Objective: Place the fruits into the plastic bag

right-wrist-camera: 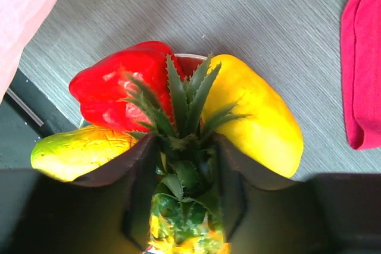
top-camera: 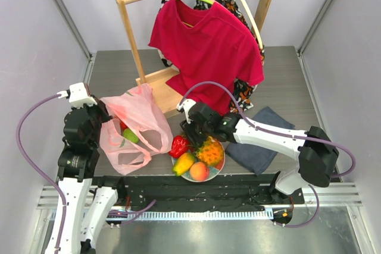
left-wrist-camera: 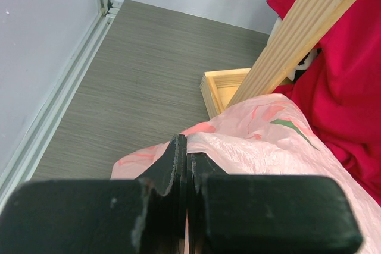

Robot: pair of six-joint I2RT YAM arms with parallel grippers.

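The pink plastic bag [top-camera: 140, 117] stands at the left with its mouth held up. My left gripper [top-camera: 102, 114] is shut on the bag's edge [left-wrist-camera: 262, 141]; the film shows between the pressed jaws of that gripper [left-wrist-camera: 187, 147]. A green fruit [top-camera: 130, 135] and something red lie inside the bag. The pineapple [top-camera: 210, 150], red pepper [top-camera: 179, 145], a yellow-green mango [top-camera: 184, 163] and a peach [top-camera: 199, 172] sit on the plate [top-camera: 221, 163]. My right gripper [top-camera: 196, 132] is over the plate. Its fingers are on both sides of the pineapple's [right-wrist-camera: 184, 206] green crown, between the pepper [right-wrist-camera: 116, 90] and a yellow fruit [right-wrist-camera: 256, 117].
A wooden rack [top-camera: 156, 81] with a red T-shirt [top-camera: 205, 52] stands behind the bag and plate. A folded grey-blue cloth [top-camera: 262, 138] lies to the right of the plate, under my right arm. White walls close the table on three sides.
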